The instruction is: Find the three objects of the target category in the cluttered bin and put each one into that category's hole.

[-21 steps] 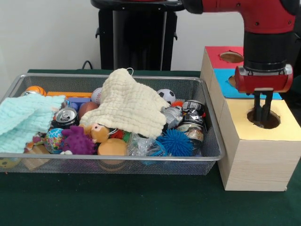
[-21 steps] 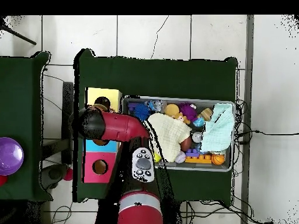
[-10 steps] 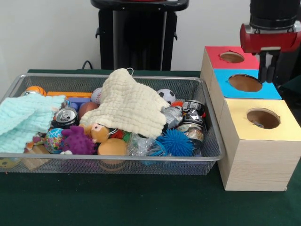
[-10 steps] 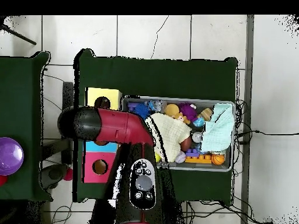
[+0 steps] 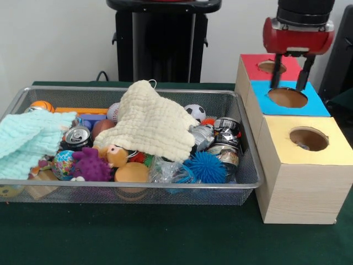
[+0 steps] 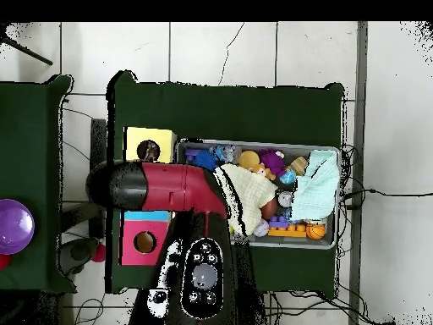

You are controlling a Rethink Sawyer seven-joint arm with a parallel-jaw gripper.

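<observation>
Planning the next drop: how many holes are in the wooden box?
3: red hole farthest back, blue hole in the middle under the open gripper, yellow hole nearest.

Below the gripper point(image 5: 288, 70), the box point(image 5: 298, 182) shows a bright blue painted top. Right beside the box, a wire-mesh metal bin point(image 5: 127, 190) holds a nubbly cream cloth point(image 5: 154, 124) and shiny cans point(image 5: 77, 135).

The claw point(image 5: 290, 70) points straight down with its two black fingers point(image 5: 276, 70) spread apart and nothing between them. Directly above it sits the red wrist housing point(image 5: 298, 34), topped by a black arm segment.
</observation>
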